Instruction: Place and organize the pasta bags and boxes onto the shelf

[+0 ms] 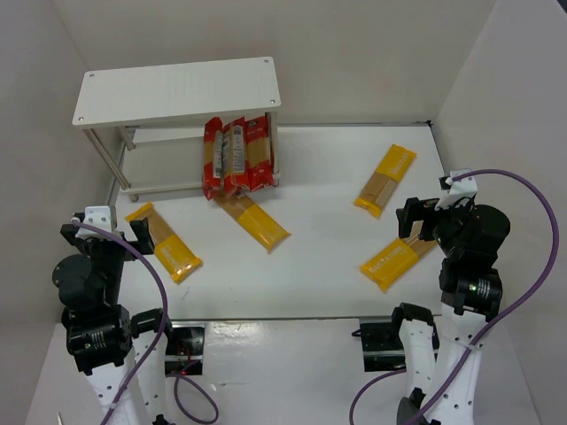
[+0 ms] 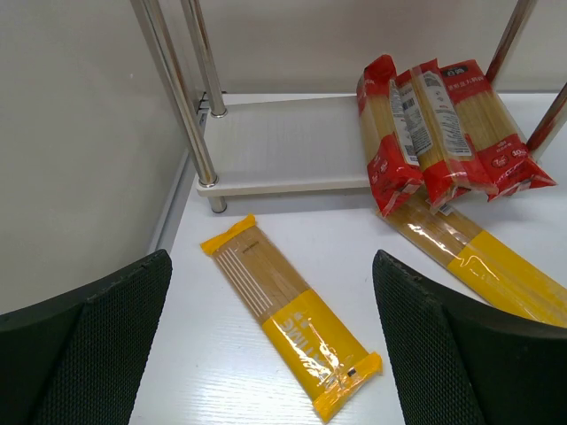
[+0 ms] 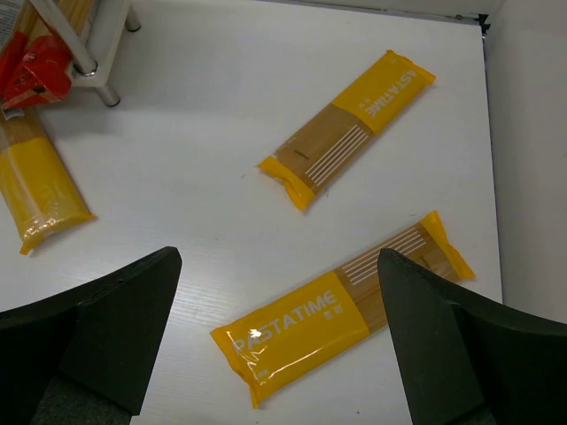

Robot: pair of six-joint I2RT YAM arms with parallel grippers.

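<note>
White shelf: the small white two-tier shelf with a solid top board [image 1: 177, 88] stood at the far left of the white table [image 1: 319, 266].
Red bags: three red-edged clear spaghetti bags [image 1: 237, 158] sat side by side at the right end of the lower tier. They were tilted, with their near ends past its front edge.
Centre: a long flat yellow-orange centre pack with a clear window of tan spaghetti [image 1: 255, 221] lay diagonally on the table. Its far end was tucked under the red bags.
Left arm: the left gripper [image 2: 270, 266] hung over the table with its black fingers [image 2: 97, 345] spread wide and nothing between them.
Left side: a yellow left pack of the same kind [image 2: 283, 323] lay flat below that gripper, untouched. In the wrist view it was framed between the two fingers, near the shelf's front left leg.
Right arm: the right gripper [image 3: 279, 266] was also spread wide and held nothing.
Near right: a yellow near right pack printed PASTATIME [image 3: 341, 310] lay diagonally on the table beneath that gripper, between its fingers in the wrist view and clear of them.
Far right: a matching far right pack [image 3: 350, 124] lay beyond it, farther from the gripper and well apart from the shelf.
</note>
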